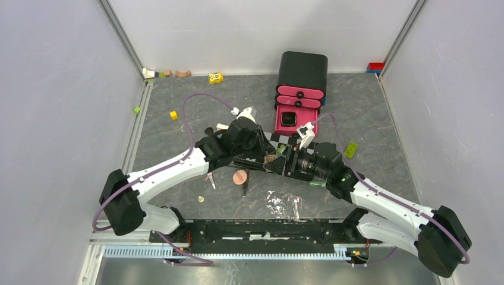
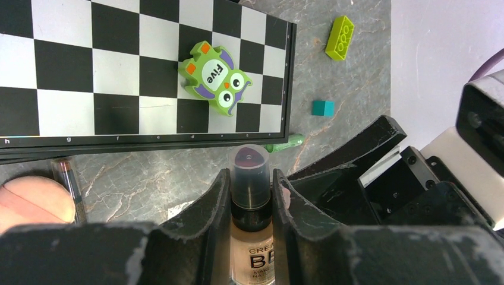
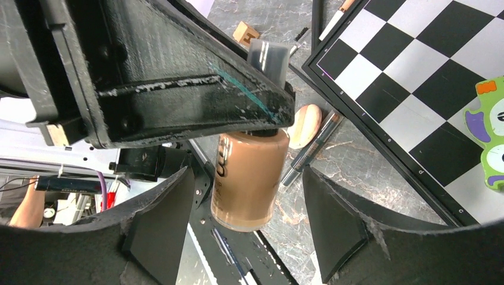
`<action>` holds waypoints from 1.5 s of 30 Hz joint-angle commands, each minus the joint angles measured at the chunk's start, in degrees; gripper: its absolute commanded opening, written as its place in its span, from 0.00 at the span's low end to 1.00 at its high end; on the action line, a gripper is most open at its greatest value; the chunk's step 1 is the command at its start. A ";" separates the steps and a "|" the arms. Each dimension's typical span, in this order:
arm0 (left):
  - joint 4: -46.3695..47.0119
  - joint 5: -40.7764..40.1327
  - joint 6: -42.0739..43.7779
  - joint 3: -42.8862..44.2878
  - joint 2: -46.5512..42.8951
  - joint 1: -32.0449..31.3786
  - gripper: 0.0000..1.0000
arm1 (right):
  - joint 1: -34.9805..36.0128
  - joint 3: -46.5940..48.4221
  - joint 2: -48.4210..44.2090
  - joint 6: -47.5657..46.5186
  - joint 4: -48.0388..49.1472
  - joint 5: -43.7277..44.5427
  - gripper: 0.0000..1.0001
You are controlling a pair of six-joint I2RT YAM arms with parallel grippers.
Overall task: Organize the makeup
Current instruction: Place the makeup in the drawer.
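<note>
Left wrist view: your left gripper [image 2: 251,181] is clamped on the BB cream bottle [image 2: 250,237] at its dark neck, just under the clear cap. The bottle is held up above the table, near the chequered board's [image 2: 119,71] edge, between the two arms.

Right wrist view: the right gripper [image 3: 246,237] has its jaws apart either side of the tan body, with gaps on both sides and nothing gripped.

The bottle looks rigid, smooth and glossy, so likely slippery; glass or plastic, hard to tell from here. It looks full, so expect the weight low in the body. Take it across the wide middle, below the left fingers, not on the cap, which could pop off. Squeeze square; a round wall can roll out of a skewed pinch.
</note>
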 commanded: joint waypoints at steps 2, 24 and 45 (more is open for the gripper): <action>3.10 0.54 3.18 1.74 0.32 -0.83 0.02 | -0.47 -0.19 -0.80 -0.23 1.86 -0.02 0.72; 3.38 0.21 3.88 0.75 -0.90 -1.09 0.05 | -1.06 -1.50 -1.08 0.24 3.03 -0.15 0.28; -3.57 -1.85 6.51 5.86 -2.28 -1.01 0.69 | -1.62 1.59 -1.48 -4.36 -5.44 5.42 0.19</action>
